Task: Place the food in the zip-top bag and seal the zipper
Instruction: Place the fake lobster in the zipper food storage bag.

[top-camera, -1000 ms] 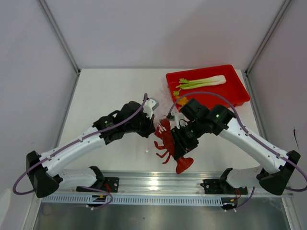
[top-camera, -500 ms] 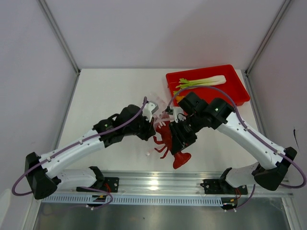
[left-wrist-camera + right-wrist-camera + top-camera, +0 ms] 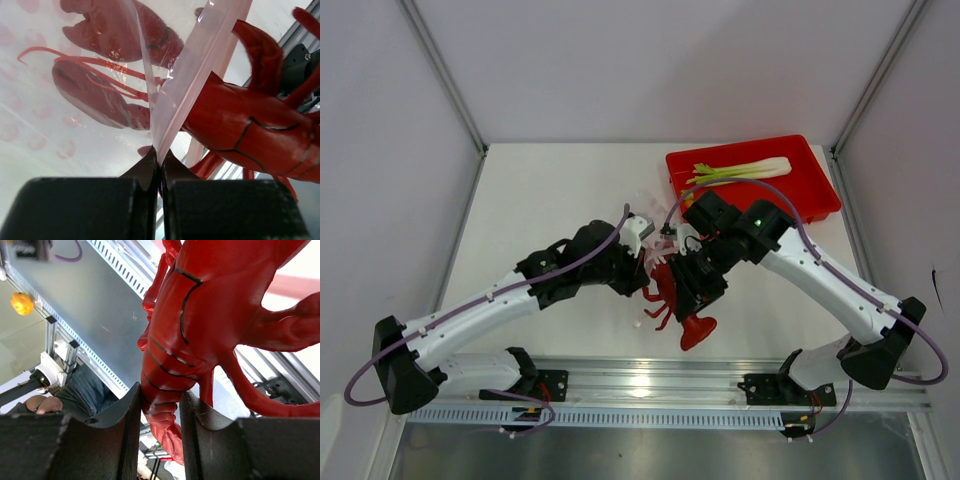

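Note:
My right gripper [image 3: 693, 287] [image 3: 161, 401] is shut on the tail of the dark red spiky lobster-shaped food [image 3: 668, 290] [image 3: 200, 315] and holds it lifted over the table. The left gripper [image 3: 644, 263] [image 3: 160, 161] is shut on the pinkish zipper strip [image 3: 200, 65] at the mouth of the clear zip-top bag [image 3: 75, 115]. The lobster's claws [image 3: 115, 30] show through the plastic, inside the bag, while its body [image 3: 240, 125] sticks out of the mouth. The green-white stalk [image 3: 740, 170] lies in the red tray [image 3: 817, 190]. A bit of the yellow-orange pieces [image 3: 692, 207] peeks out beside the right arm.
The red tray stands at the back right of the white table. An aluminium rail [image 3: 640, 385] with both arm bases runs along the near edge. Grey frame posts [image 3: 450, 80] rise at the back corners.
The right arm has moved the lobster only slightly. The left gripper has shifted slightly with the bag rim still in it.

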Motion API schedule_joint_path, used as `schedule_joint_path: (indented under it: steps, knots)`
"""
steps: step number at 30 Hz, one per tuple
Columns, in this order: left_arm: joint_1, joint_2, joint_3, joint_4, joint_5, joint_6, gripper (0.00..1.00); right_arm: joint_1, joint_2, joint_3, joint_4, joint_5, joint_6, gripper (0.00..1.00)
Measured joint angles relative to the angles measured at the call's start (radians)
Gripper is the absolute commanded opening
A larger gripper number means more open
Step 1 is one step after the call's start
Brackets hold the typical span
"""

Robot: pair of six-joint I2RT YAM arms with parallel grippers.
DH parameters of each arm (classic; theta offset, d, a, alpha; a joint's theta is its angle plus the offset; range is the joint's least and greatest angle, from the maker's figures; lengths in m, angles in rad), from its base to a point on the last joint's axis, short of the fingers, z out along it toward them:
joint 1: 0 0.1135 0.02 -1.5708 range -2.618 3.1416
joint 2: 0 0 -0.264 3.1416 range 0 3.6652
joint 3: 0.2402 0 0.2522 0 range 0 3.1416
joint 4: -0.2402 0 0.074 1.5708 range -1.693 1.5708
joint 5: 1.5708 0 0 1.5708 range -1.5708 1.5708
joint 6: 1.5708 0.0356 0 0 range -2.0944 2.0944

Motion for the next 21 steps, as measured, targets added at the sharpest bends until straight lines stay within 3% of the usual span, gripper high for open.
schedule_joint_path:
  steps: [21]
  knots:
    - [-0.014,-0.047,0.0,-0.005,0.101,-0.051,0.01,-0.053,0.071,0.02,0.066,0.052,-0.004,0.02]
